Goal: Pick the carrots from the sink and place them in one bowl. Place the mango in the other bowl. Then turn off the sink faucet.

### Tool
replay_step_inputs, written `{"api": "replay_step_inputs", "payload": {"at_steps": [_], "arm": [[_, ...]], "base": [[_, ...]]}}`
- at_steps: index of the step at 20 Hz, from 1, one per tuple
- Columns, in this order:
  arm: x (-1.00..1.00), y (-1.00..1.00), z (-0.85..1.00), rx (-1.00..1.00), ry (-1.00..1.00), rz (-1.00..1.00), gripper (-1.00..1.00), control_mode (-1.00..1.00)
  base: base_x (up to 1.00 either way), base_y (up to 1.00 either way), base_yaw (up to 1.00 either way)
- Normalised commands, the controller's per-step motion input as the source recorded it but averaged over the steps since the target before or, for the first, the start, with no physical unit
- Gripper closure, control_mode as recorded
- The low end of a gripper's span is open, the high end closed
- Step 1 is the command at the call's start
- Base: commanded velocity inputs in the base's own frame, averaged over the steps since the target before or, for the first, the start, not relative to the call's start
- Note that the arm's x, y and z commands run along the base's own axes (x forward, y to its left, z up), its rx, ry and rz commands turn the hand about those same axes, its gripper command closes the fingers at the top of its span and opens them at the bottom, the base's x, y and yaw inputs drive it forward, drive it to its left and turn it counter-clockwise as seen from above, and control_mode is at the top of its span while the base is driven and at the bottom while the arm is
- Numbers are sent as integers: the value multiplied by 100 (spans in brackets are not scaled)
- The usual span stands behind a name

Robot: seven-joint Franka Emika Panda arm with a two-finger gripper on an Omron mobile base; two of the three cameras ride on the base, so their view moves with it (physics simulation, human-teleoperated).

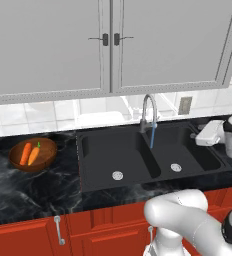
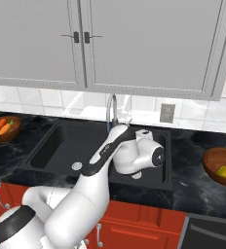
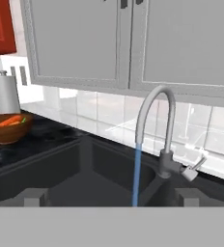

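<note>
Presently the arm reaches forward over the black sink, hand level and aimed at the sink faucet, which runs blue water. Gripper jaws stand wide apart, holding nothing. Both carrots lie in the left bowl; the mango sits in the right bowl.

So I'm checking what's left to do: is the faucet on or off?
On. A blue stream falls from the faucet spout into the sink, visible in the hand view and the left base view.
</note>
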Motion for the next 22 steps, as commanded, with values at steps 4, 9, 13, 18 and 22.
{"api": "replay_step_inputs", "payload": {"at_steps": [4,9,13,18,22], "arm": [[1,-11,0,16,0,0,-100,-100],[6,0,0,1,0,0,-100,-100],[24,0,0,0,0,0,-100,-100],[29,0,-4,0,0,0,-100,-100],[33,0,-19,0,0,0,-100,-100]], "base": [[0,0,0],[0,0,0],[0,0,0],[0,0,0],[0,0,0]]}}
